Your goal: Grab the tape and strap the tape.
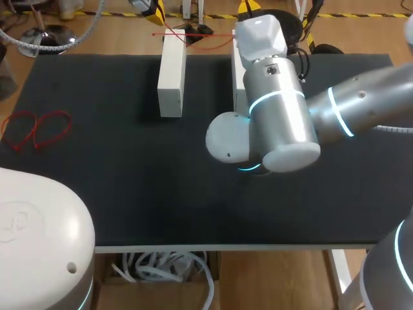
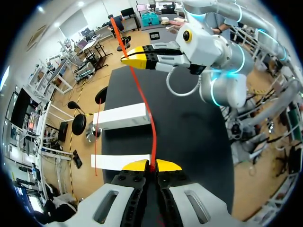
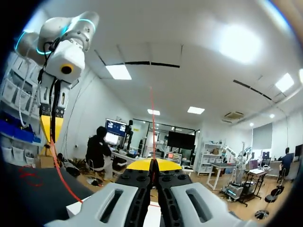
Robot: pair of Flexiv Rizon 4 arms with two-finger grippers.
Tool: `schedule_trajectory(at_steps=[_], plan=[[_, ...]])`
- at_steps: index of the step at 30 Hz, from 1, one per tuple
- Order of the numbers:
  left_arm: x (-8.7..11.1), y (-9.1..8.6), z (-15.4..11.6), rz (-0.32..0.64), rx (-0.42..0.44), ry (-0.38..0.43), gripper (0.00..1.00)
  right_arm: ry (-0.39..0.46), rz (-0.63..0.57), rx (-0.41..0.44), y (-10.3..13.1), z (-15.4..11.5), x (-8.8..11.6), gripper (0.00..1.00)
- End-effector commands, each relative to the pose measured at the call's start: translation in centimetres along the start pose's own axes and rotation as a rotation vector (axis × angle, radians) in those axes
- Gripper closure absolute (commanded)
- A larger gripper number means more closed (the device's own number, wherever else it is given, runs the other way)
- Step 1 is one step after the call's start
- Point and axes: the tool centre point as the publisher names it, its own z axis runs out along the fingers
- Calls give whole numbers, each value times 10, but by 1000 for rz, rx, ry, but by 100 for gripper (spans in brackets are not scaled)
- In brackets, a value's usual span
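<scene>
1. Head view: a black bench point(image 1: 97, 194) carries two white blocks, one point(image 1: 171, 74) at 12 o'clock and a second point(image 1: 239, 77) half hidden behind the right arm point(image 1: 284, 116). The red tape point(image 1: 193, 34) spans their far ends, stretched between the left hand point(image 1: 152, 9) and the right hand point(image 1: 248, 8). Spare red loops point(image 1: 37, 128) lie at 9 o'clock, well apart from the work.
2. Left wrist view: the left hand point(image 2: 152, 165) is clamped on the red tape point(image 2: 146, 104), which runs straight ahead over both blocks and past the right hand point(image 2: 125, 59).
3. Right wrist view: the right hand point(image 3: 152, 163) has its fingers together on the tape, with a thin tail sticking out ahead. The left hand point(image 3: 51, 139) hangs beside it, and the red tape point(image 3: 64, 182) trails down from it.
4. Judgement: the grab looks done and strapping remains. Hold both grips firm and tension even, so the thin tape neither slips nor twists.
5. The right arm's bulk hides part of the blocks from above. The blocks' edges could snag the tape.
</scene>
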Motion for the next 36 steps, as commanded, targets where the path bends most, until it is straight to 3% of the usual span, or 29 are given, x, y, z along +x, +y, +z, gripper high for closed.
schedule_trajectory(at_steps=[1, 4, 36], plan=[[-1, -1, 0, -1, -4, 4, 100, -14, -13, 3, 3, 2, 8, 100], [-1, -1, 0, -1, -4, 4, 100, 21, 31, -4, 4, 5, 12, 100], [-1, -1, 0, -1, -4, 4, 100, 21, 31, -4, 4, 5, 12, 100]])
